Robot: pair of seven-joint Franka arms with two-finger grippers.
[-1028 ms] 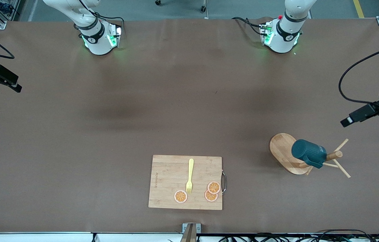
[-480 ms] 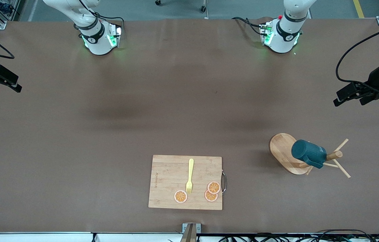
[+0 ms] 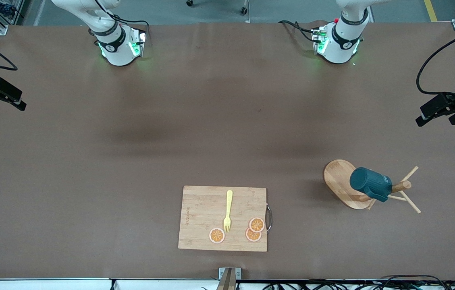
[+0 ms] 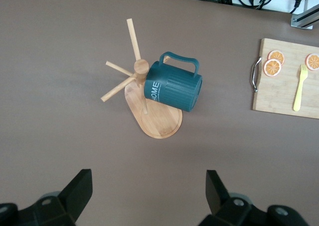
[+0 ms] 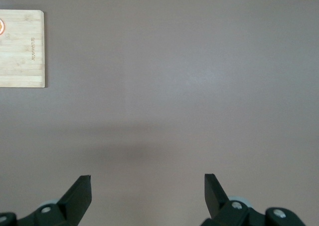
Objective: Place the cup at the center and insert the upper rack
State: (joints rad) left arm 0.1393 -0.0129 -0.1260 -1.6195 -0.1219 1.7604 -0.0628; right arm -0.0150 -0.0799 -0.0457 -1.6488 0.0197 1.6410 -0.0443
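Observation:
The dark teal cup (image 3: 370, 184) hangs on its side on a peg of the light wooden upper rack (image 3: 338, 179), which stands toward the left arm's end of the table. Both also show in the left wrist view: the cup (image 4: 173, 89) and the rack's oval base (image 4: 160, 122). My left gripper (image 3: 441, 114) is open and empty, up over the table's edge, apart from the rack; its jaws stand wide in the left wrist view (image 4: 148, 186). My right gripper (image 3: 3, 104) waits open and empty at the other end (image 5: 148, 188).
A rectangular wooden cutting board (image 3: 203, 209) lies near the front edge, mid-table, with a yellow fork (image 3: 227, 210) and three orange slices (image 3: 256, 224) on it. It also shows in the left wrist view (image 4: 279, 94) and the right wrist view (image 5: 22, 49).
My left gripper has moved toward the robots' bases and then slightly back toward the table's edge. The cup, the rack and the right arm have not moved.

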